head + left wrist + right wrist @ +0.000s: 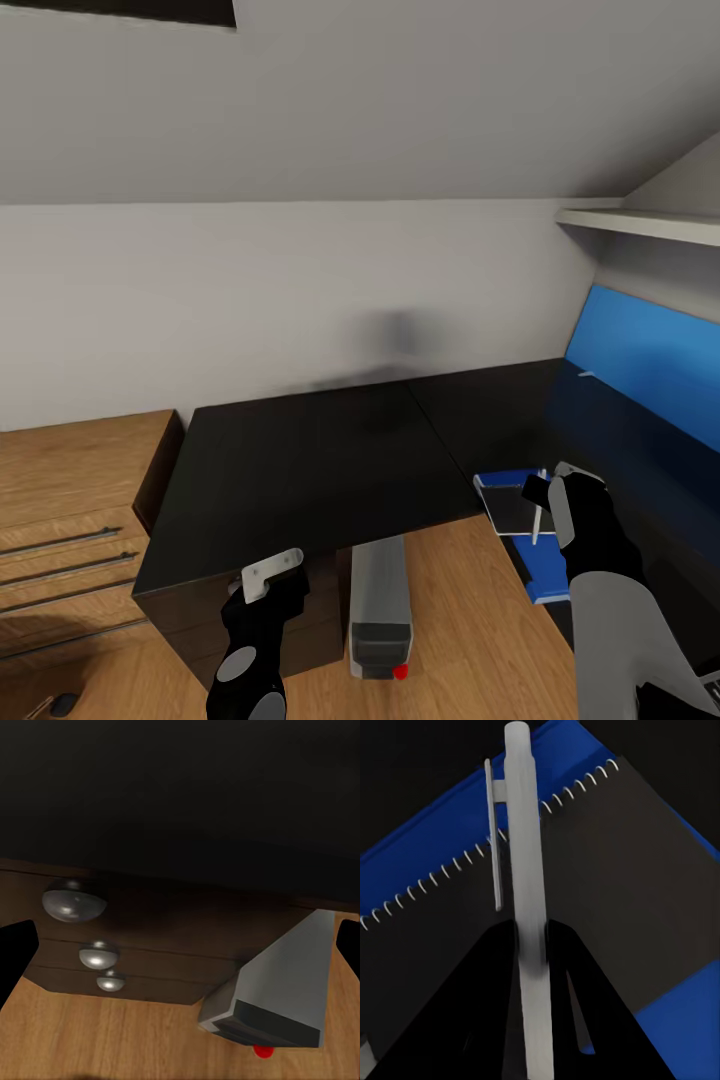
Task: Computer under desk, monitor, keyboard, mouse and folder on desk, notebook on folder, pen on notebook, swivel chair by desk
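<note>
I have the pen (526, 870) pinched in the right tool (531, 945), its two black fingers closed on the barrel, and it hangs over the notebook (615, 885), which already lies on the blue folder (427, 832). In the head view that stack sits at the near edge of the tabletop (300, 470), partly overhanging it. To do this step well, I judge I should lower the pen until it lies flat on the dark cover, well inside the spiral edge, then let go gently — a round barrel dropped from height will roll off, and the stack looks none too secure where it sits.

The right wrist view gives me the clip, the wire spiral and the grip itself; the head view shows the pen as just a pale sliver by the tool. The head view gives the layout — computer (379, 605) on the floor under the tabletop, left tool (270, 580) low beside it. The left tool is open and empty. Its wrist view adds three round drawer knobs (73, 902).
</note>
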